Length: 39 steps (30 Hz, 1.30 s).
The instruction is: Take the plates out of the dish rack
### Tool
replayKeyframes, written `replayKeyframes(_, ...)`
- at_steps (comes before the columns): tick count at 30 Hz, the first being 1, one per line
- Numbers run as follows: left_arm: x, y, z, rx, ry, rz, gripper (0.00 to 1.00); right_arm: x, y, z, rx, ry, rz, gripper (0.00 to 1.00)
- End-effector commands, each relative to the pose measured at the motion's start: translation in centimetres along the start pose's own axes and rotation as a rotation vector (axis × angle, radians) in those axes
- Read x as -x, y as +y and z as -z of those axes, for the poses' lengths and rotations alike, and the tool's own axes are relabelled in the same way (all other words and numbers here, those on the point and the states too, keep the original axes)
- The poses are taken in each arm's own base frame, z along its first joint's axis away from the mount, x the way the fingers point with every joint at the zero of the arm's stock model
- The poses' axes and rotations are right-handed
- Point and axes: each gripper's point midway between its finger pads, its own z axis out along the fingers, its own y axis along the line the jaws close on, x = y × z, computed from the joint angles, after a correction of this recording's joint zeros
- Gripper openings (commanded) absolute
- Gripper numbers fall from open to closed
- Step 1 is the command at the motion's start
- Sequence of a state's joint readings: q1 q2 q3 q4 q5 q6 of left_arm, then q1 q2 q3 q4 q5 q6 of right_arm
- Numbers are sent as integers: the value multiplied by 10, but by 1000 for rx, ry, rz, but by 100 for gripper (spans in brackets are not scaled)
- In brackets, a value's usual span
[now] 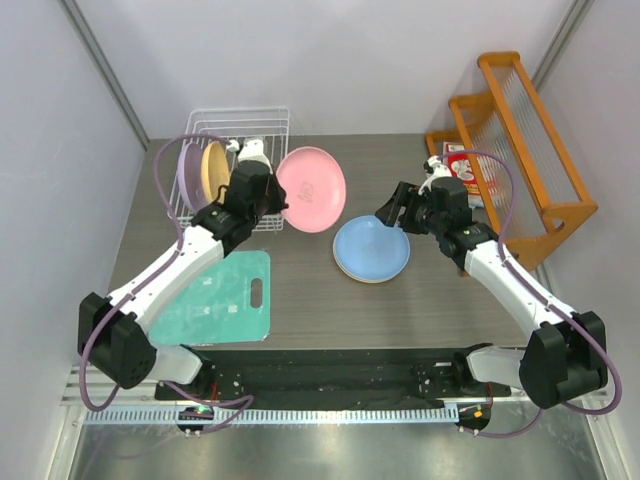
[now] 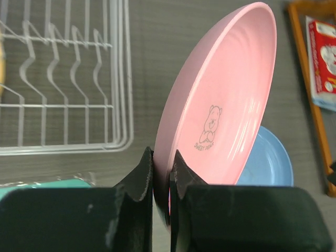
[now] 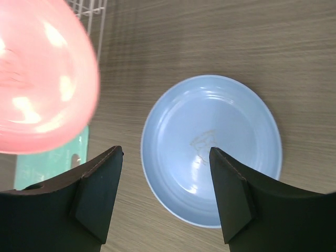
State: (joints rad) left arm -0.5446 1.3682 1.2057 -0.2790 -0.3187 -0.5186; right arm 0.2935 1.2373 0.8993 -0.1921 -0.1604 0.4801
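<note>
The left end effector is pinching the pink plate by its rim, holding it on edge at 3 o'clock of the white wire dish rack, likely for stacking on the light blue plate, where the right end effector is hovering spread.

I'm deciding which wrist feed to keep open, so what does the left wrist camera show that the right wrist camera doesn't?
Only the left wrist: the left gripper shut on the pink plate at its rim, holding it on edge, the bear print on its face, plus the orange wooden shelf and a red-and-white box. Only the right wrist: the right gripper open, looking down on the face of the light blue plate. Both: the two plates, the white dish rack and the teal cutting mat.
</note>
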Motion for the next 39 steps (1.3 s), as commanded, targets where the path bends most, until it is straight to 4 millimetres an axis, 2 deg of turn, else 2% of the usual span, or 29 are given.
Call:
replayKeyframes(1,-13,-40,6,-165,56,114,0,33,40,1,142,-90,-2,73)
replayKeyframes(2,-12,-43,6,-173,50,115,0,36,42,1,148,-108,-2,73)
replayKeyframes(8,-25,-64,9,-227,73,124,0,24,39,-15,152,-78,-29,73)
replayKeyframes(12,-33,-79,10,-264,94,126,0,23,41,-26,163,-72,-29,72)
replayKeyframes(16,-33,-86,11,-285,94,128,0,18,42,-32,172,-55,-33,69)
replayKeyframes(17,-33,-87,12,-289,91,129,0,16,42,-34,178,-51,-27,65)
replayKeyframes(18,-30,-86,12,-289,83,127,0,14,40,-35,172,-44,-28,46)
replayKeyframes(19,-30,-85,12,-282,78,121,0,12,40,-35,172,-42,-28,36)
replayKeyframes(20,-29,-84,12,-278,73,118,0,13,39,-35,174,-47,-26,17)
replayKeyframes(22,-26,-80,13,-263,59,114,2,12,38,-33,168,-53,-21,1)
replayKeyframes(23,-29,-77,13,-255,61,111,8,10,35,-33,157,-49,-22,1)
replayKeyframes(24,-28,-76,13,-249,51,105,21,10,32,-32,142,-53,-13,1)
replayKeyframes(25,-24,-72,13,-232,33,104,42,13,31,-29,132,-65,-12,1)
replayKeyframes(26,-24,-68,13,-212,29,96,50,12,27,-26,109,-67,-13,1)
replayKeyframes(27,-26,-63,13,-193,28,85,63,12,18,-25,70,-78,-11,1)
replayKeyframes(28,-20,-54,12,-148,-2,68,90,12,14,-21,45,-79,-9,1)
replayKeyframes(29,-17,-48,13,-120,-15,52,99,5,4,-19,0,-52,-15,1)
replayKeyframes(30,-17,-40,13,-82,-18,28,100,4,-4,-16,-35,-49,-18,1)
replayKeyframes(31,-6,-23,15,-3,-65,-6,99,4,-15,-14,-77,-53,-17,1)
replayKeyframes(34,8,3,19,125,-131,-81,100,-7,-38,-6,-168,-10,-20,1)
replayKeyframes(35,17,20,23,216,-172,-133,100,-15,-45,-3,-198,21,-20,1)
replayKeyframes(37,28,34,26,287,-215,-176,99,-22,-51,-2,-222,51,-18,1)
replayKeyframes(39,38,51,29,381,-256,-240,99,-27,-67,0,-284,59,-25,1)
